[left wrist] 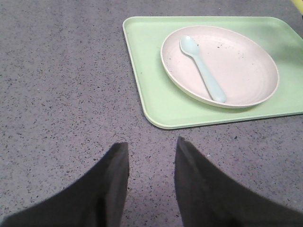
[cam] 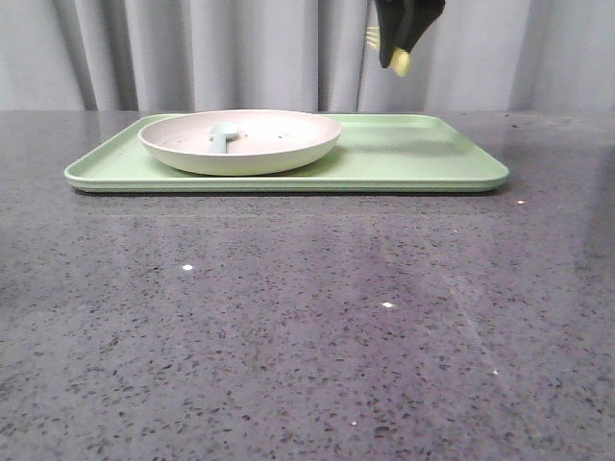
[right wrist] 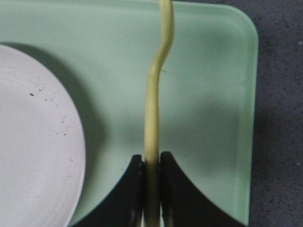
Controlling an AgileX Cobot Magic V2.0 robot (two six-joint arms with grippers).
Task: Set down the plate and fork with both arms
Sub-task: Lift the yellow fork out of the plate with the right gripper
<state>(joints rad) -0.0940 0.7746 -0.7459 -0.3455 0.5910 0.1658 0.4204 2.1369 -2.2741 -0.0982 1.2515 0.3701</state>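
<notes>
The cream speckled plate [cam: 240, 142] sits on the left half of the light-green tray [cam: 423, 158], with a pale blue-green spoon [cam: 222, 136] lying in it. It also shows in the left wrist view [left wrist: 236, 71] and the right wrist view [right wrist: 33, 142]. My right gripper [cam: 399, 43] is shut on the yellow fork [right wrist: 154, 109], seen edge-on, and holds it high above the tray's right half [right wrist: 213, 94]. My left gripper [left wrist: 151, 149] is open and empty above the bare table, short of the tray's left end [left wrist: 142, 85]. It is out of the front view.
The dark speckled stone table [cam: 307, 327] stretches from the tray to the front edge. A grey curtain [cam: 192, 48] hangs behind the table. The spoon [left wrist: 203, 71] lies left of the plate's middle.
</notes>
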